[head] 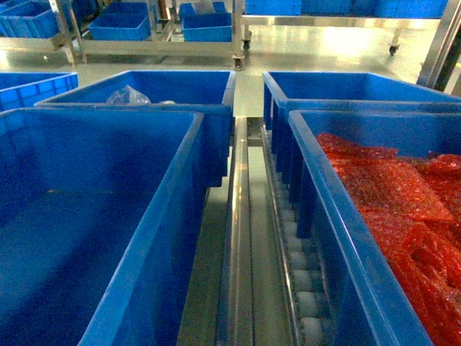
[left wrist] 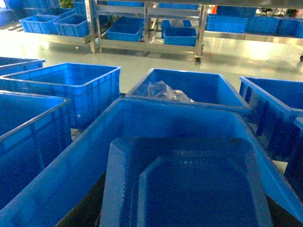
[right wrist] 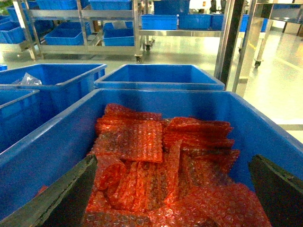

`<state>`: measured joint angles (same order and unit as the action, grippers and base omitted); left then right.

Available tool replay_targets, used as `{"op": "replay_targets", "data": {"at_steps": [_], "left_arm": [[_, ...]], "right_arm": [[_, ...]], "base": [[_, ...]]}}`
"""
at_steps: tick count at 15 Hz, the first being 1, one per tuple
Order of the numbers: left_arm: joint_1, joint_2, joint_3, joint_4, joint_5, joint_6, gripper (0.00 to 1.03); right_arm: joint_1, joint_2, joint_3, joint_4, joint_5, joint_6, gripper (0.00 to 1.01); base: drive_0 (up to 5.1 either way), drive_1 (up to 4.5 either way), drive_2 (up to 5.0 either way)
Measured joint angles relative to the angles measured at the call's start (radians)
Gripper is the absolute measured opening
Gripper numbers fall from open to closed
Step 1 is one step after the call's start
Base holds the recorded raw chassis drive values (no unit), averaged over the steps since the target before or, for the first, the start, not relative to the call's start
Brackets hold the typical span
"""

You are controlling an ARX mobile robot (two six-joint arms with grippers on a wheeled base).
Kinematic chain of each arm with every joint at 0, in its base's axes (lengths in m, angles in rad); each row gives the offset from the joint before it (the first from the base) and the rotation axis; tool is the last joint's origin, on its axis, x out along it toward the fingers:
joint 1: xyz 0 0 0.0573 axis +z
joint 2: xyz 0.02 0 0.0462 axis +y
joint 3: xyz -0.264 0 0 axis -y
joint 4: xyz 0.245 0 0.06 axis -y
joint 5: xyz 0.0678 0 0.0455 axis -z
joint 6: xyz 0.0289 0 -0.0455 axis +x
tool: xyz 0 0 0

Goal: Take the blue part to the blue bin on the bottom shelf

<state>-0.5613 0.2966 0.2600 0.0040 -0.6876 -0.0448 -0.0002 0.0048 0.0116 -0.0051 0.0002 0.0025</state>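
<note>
Dark fingers [right wrist: 57, 198] of the right gripper [right wrist: 170, 198] stand wide apart, holding nothing, above red bubble-wrap bags [right wrist: 156, 161] that fill a blue bin [right wrist: 42, 146]. Only dark slivers of the left gripper show at the bottom corners of its wrist view, but it is closed on a blue tray [left wrist: 189, 184] over the near left bin [left wrist: 80, 161]. Behind that, another bin [left wrist: 213, 90] holds a clear plastic bag [left wrist: 163, 90]. Between the bin rows runs the shelf [head: 248, 238], steel rails with white rollers [head: 302, 274].

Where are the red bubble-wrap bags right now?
The red bubble-wrap bags fill the near-right blue bin in the head view, right of the roller rail, directly beneath the right tool.
</note>
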Motion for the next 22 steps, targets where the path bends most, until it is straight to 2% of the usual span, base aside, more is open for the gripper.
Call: {"op": "replay_targets", "data": {"at_steps": [7, 8, 9, 10, 11, 14, 15, 16, 17, 20, 21, 22], "left_arm": [[0.0, 0.0, 0.0, 0.0, 0.0, 0.0, 0.44], [-0.004, 0.001, -0.002, 0.017, -0.014, 0.012, 0.44], [-0.021, 0.004, -0.004, 0.062, -0.072, 0.055, 0.44], [-0.035, 0.008, -0.004, 0.061, -0.091, 0.082, 0.44], [-0.051, 0.04, -0.004, 0.118, -0.092, 0.101, 0.44], [0.115, 0.452, 0.001, 0.5, 0.108, 0.119, 0.44], [0.149, 0.616, 0.037, 0.576, 0.19, 0.089, 0.44], [0.161, 0.739, 0.079, 0.609, 0.235, 0.05, 0.51], [0.163, 0.784, 0.082, 0.597, 0.24, 0.033, 0.64], [0.164, 0.772, 0.079, 0.607, 0.24, 0.018, 1.0], [0.179, 0.779, 0.058, 0.702, 0.276, 0.024, 0.93], [0.22, 0.739, 0.0, 0.77, 0.347, 0.027, 0.78]], "right_arm": [[0.0, 0.0, 0.0, 0.0, 0.0, 0.0, 0.98], [0.0, 0.0, 0.0, 0.0, 0.0, 0.0, 0.98], [0.0, 0.0, 0.0, 0.0, 0.0, 0.0, 0.98], [0.0, 0.0, 0.0, 0.0, 0.0, 0.0, 0.98], [0.0, 0.0, 0.0, 0.0, 0.0, 0.0, 0.98], [0.0, 0.0, 0.0, 0.0, 0.0, 0.0, 0.98], [0.0, 0.0, 0.0, 0.0, 0.0, 0.0, 0.98], [0.0, 0.0, 0.0, 0.0, 0.0, 0.0, 0.98], [0.0, 0.0, 0.0, 0.0, 0.0, 0.0, 0.98], [0.0, 0.0, 0.0, 0.0, 0.0, 0.0, 0.98], [0.0, 0.0, 0.0, 0.0, 0.0, 0.0, 0.98], [0.0, 0.0, 0.0, 0.0, 0.0, 0.0, 0.98]], "base": [[0.0, 0.0, 0.0], [0.0, 0.0, 0.0], [0.0, 0.0, 0.0], [0.0, 0.0, 0.0], [0.0, 0.0, 0.0], [0.0, 0.0, 0.0], [0.0, 0.0, 0.0], [0.0, 0.0, 0.0], [0.0, 0.0, 0.0], [0.0, 0.0, 0.0], [0.0, 0.0, 0.0], [0.0, 0.0, 0.0]]}}
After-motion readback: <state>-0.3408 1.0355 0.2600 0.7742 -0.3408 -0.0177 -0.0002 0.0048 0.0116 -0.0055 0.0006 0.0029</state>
